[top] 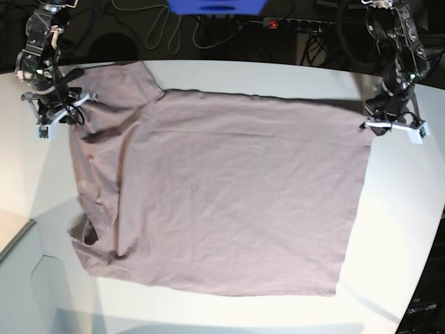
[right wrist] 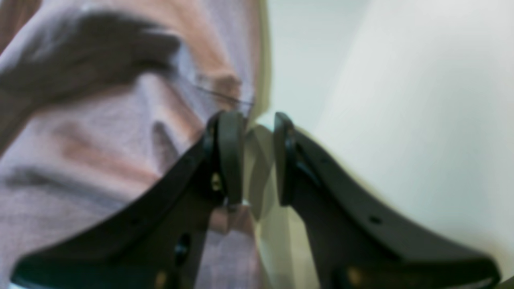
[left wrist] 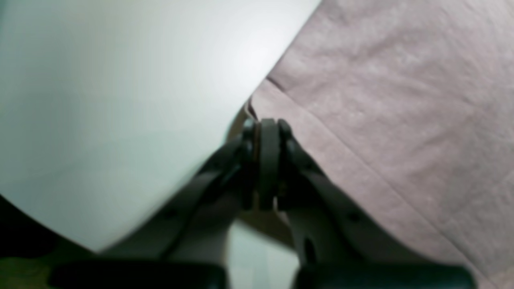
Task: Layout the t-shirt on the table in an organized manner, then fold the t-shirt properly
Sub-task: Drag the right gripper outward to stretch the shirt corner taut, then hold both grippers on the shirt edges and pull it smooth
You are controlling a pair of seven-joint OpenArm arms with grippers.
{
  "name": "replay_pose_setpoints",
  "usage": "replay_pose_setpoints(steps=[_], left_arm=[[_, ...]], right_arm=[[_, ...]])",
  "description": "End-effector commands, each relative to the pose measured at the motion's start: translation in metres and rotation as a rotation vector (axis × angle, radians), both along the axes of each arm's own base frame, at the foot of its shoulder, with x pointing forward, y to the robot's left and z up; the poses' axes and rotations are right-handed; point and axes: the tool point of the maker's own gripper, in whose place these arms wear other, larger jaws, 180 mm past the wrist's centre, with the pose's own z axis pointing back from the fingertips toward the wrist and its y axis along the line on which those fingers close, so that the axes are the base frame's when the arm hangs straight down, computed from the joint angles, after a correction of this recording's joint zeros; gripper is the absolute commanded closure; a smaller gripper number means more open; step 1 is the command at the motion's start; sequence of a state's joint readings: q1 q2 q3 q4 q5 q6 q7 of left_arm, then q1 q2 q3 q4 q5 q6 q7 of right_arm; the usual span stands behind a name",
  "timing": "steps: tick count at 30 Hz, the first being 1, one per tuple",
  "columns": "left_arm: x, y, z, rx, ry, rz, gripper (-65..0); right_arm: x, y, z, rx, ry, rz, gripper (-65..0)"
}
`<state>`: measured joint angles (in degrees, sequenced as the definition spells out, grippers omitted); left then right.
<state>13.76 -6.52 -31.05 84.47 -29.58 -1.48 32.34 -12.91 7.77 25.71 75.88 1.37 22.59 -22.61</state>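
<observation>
The mauve t-shirt (top: 229, 195) lies spread nearly flat on the white table (top: 403, 209), its neck end to the left with a rumpled sleeve. At the shirt's far right corner my left gripper (top: 379, 124) is down on the hem. In the left wrist view, this gripper (left wrist: 267, 122) is shut, with the corner of the t-shirt (left wrist: 381, 100) pinched at its tips over the table (left wrist: 120, 100). My right gripper (top: 59, 115) is at the far left sleeve. Close up, it (right wrist: 259, 118) stands open, its left finger against the wrinkled t-shirt (right wrist: 100, 152) and table (right wrist: 401, 100) showing in the gap.
Behind the table's curved far edge run cables and a power strip (top: 288, 24), with a blue object (top: 215, 7) beside them. A lower pale surface (top: 14, 233) adjoins the table at the near left.
</observation>
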Motion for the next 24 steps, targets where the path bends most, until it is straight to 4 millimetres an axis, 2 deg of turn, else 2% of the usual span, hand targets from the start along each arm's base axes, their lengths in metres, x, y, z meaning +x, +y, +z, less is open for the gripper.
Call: replay_pose_setpoints(steps=[1, 3, 6, 16, 19, 21, 24], left_arm=[[0.009, 0.005, 0.011, 0.019, -0.041, 0.002, -0.1], [0.011, 0.005, 0.012, 0.018, -0.045, 0.002, -0.1], [0.011, 0.005, 0.012, 0.018, -0.045, 0.002, -0.1], [0.011, 0.005, 0.012, 0.018, -0.045, 0.002, -0.1], [0.011, 0.005, 0.012, 0.018, -0.045, 0.002, -0.1], [0.011, 0.004, 0.012, 0.018, -0.044, 0.001, -0.1], [0.012, 0.002, 0.011, 0.016, -0.044, -0.005, -0.1]], right_arm=[[-0.021, -0.005, -0.01, -0.02, 0.088, 0.005, -12.4], [-0.027, -0.005, -0.013, -0.02, 0.102, 0.005, -12.4], [-0.04, -0.018, -0.013, -0.03, 0.113, -0.038, -12.4], [-0.056, -0.038, -0.01, -0.037, 0.113, -0.118, -12.4], [-0.059, -0.037, -0.007, -0.045, 0.108, -0.112, -12.4], [-0.064, -0.027, -0.007, -0.031, 0.104, -0.117, -12.4], [-0.06, -0.018, 0.006, -0.041, 0.067, -0.103, -12.4]])
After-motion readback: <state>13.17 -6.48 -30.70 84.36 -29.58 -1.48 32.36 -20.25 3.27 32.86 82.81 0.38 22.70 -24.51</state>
